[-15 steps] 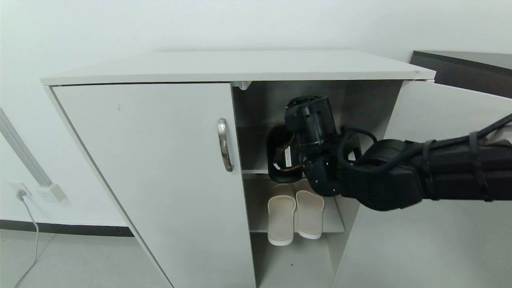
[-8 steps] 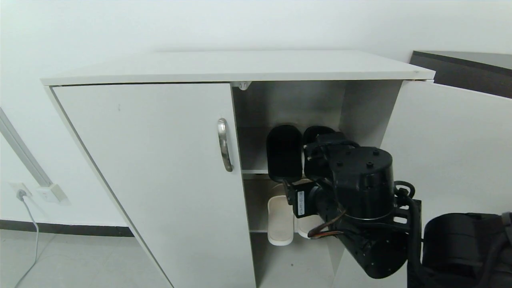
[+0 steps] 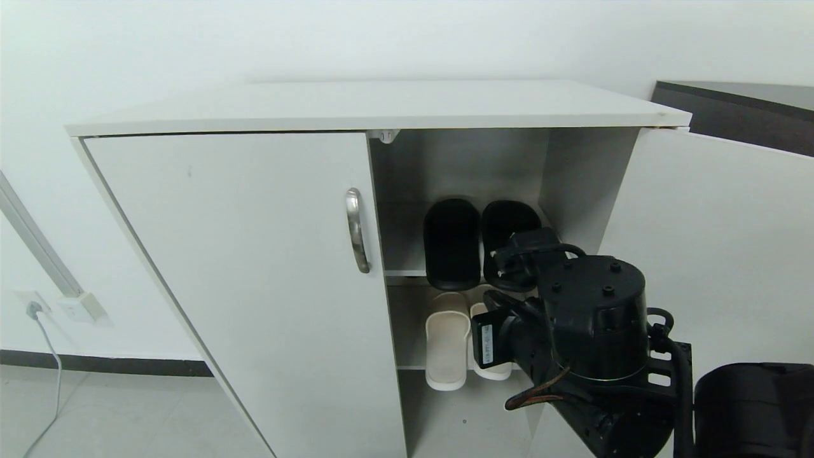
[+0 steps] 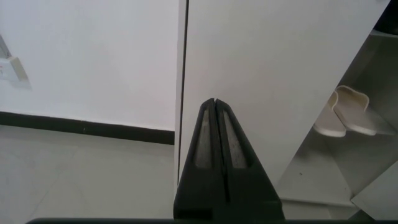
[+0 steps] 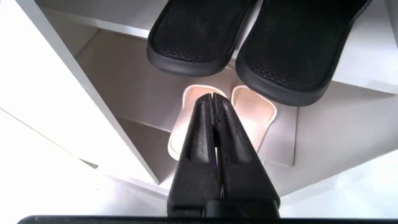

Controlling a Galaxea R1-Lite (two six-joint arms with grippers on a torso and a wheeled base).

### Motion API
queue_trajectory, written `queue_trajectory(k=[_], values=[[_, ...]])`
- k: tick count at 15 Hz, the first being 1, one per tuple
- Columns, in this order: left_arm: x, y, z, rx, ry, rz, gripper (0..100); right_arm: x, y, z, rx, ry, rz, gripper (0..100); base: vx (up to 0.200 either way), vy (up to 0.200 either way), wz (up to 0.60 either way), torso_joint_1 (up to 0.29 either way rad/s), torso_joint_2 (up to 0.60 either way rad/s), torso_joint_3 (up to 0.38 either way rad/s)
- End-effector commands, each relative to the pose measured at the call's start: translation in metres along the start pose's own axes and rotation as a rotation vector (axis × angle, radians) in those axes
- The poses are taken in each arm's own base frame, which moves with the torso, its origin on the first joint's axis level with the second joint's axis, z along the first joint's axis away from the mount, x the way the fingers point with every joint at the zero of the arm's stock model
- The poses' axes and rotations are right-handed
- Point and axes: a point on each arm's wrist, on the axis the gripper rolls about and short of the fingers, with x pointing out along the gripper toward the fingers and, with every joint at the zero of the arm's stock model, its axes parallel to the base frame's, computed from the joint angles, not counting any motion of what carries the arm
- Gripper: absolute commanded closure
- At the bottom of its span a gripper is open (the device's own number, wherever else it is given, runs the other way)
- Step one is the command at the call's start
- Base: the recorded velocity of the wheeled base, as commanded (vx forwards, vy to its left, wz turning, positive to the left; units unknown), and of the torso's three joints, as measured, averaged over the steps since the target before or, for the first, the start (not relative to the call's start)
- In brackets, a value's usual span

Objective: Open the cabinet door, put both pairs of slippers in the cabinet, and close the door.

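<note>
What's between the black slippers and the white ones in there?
A white shelf board. The black slippers rest on it, overhanging its front edge; the white slippers sit one level lower. The head view shows this.

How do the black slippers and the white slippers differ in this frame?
The black slippers are dark; the white slippers are pale cream. The black slippers sit on the upper shelf, the white slippers on the lower shelf. Both pairs lie side by side, ends overhanging the shelf fronts.
</note>
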Motion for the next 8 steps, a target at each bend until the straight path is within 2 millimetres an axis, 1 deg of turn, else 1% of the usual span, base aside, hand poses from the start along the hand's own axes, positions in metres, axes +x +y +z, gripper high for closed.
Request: queue_trajectory(k=[1, 2, 8], values=[[-0.0001, 0.0, 0.0003, -0.001, -0.001, 0.0, 100, 0.0023, 0.0022, -0.0026, -0.005, 0.005, 0.0, 100, 0.0, 0.0, 0.0, 0.0, 0.0, 0.0], [-0.0001, 0.0, 0.0003, 0.0, -0.001, 0.0, 100, 0.0026, 0.0023, -0.0032, -0.005, 0.005, 0.0, 100, 0.0, 0.0, 0.0, 0.0, 0.0, 0.0], [-0.0001, -0.0001, 0.0003, -0.001, -0.001, -0.001, 100, 0.0025, 0.0021, -0.0038, -0.007, 0.007, 0.0, 100, -0.2, 0.0, 0.0, 0.002, 0.0, 0.003]])
